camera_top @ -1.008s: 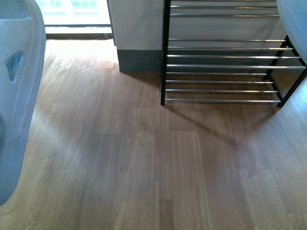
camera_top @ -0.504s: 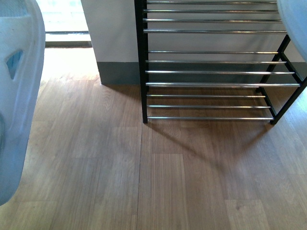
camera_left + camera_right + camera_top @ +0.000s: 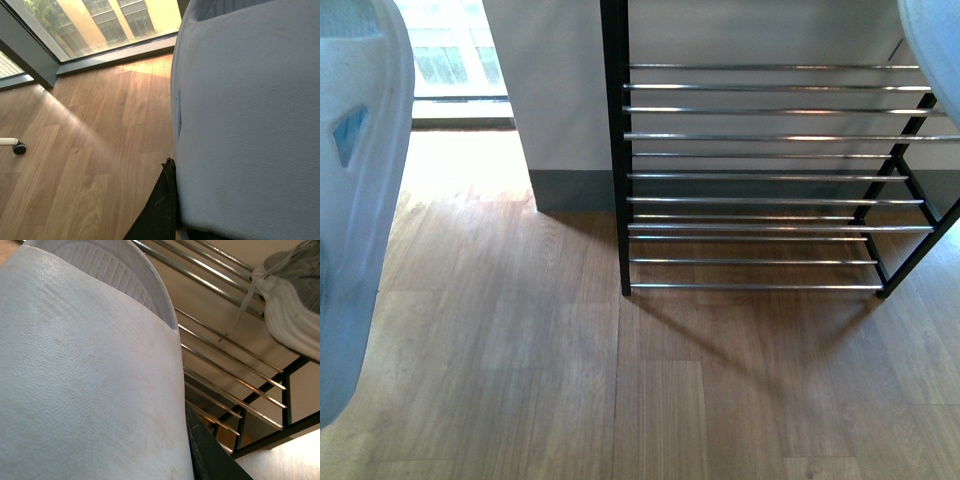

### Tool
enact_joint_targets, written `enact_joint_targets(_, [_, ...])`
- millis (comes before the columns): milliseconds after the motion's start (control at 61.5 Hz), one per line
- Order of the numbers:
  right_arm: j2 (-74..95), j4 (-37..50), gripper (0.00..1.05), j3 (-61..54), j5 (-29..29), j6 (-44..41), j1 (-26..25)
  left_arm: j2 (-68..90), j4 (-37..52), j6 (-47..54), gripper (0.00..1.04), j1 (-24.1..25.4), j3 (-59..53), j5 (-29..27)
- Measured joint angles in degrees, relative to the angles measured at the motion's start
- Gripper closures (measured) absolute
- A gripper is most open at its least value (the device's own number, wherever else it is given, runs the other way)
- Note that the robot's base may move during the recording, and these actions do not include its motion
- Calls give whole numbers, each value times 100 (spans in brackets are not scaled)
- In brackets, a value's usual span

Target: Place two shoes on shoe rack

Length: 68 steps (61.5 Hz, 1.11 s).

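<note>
Left sandal (image 3: 360,200), shoe rack (image 3: 760,175), right sandal (image 3: 932,50): both carried, neither placed.
At far left, your left claw (image 3: 164,212) looks clenched on the left sandal, well above the floor (image 3: 520,380), though only one dark finger shows against it. In the middle, the shoe rack stands on the floor with its lower shelves bare. At far right, your right claw (image 3: 205,455) grasps the right sandal close to the bars. Beyond it a grey sneaker (image 3: 295,295) sits on a shelf, one lace dangling. Come in low and a toe may clip the black frame. Release with the sole skewed and it may tip between the thin bars. Crowd the sneaker and you could snag its lace.
</note>
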Motion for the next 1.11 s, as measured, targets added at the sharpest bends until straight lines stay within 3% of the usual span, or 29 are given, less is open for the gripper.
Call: enact_joint_targets(1105, [15, 13, 103, 0, -39, 44, 0, 9, 0, 13, 103, 0, 0, -2])
